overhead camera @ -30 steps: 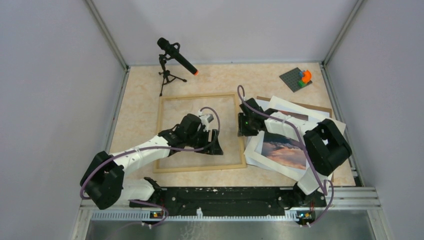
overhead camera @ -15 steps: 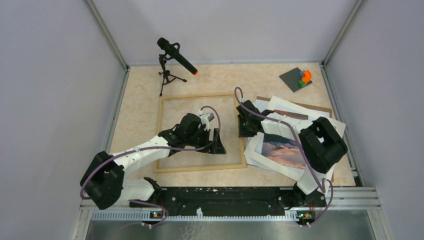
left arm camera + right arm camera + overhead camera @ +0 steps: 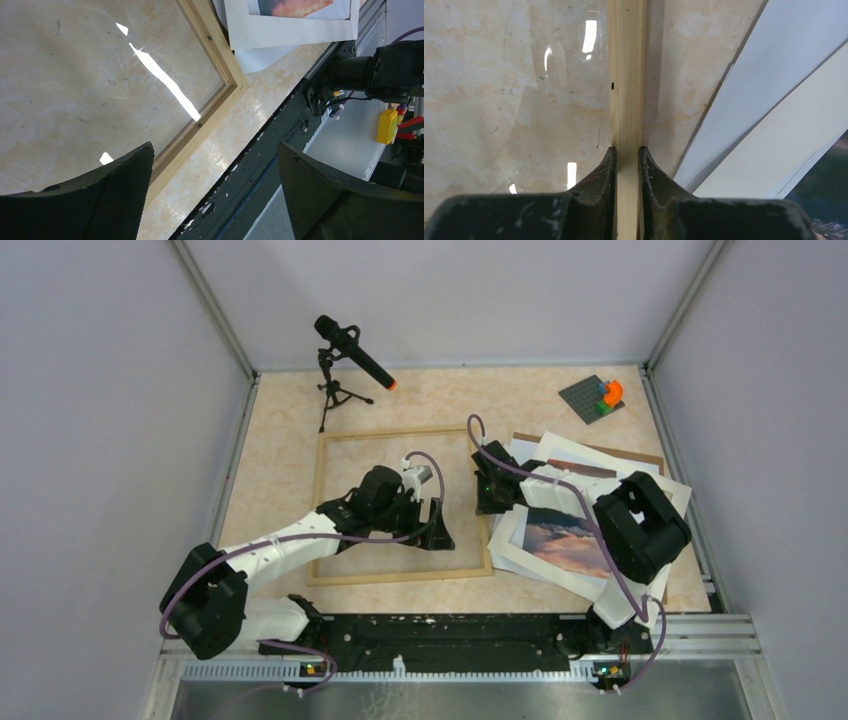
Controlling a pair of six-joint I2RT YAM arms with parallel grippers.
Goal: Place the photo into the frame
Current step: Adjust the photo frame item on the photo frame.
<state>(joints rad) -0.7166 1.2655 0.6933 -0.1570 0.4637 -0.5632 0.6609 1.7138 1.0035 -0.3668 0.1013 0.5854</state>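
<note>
Our right pincer [image 3: 626,159] was pinching the right side strip of the frame [image 3: 627,75], with one finger on each side of the wood. Our left pincer [image 3: 215,155] was wide open and had nothing in it. It hung over the near right corner of the frame, above the glass [image 3: 75,80].

The photo [image 3: 566,540] was not in the frame. It lay on a pile of white sheets [image 3: 520,562] on the bench [image 3: 280,440], just beside the frame and partly under our right arm.

We thought a few things could go wrong. The strip was thin, so it could slip out of the pinch if we lifted the big frame by one side only. The frame could then tip and bump the left pincer. If we dragged it to the right, it could push the pile and crumple the photo. The glass might slide out if the frame tipped too far.
</note>
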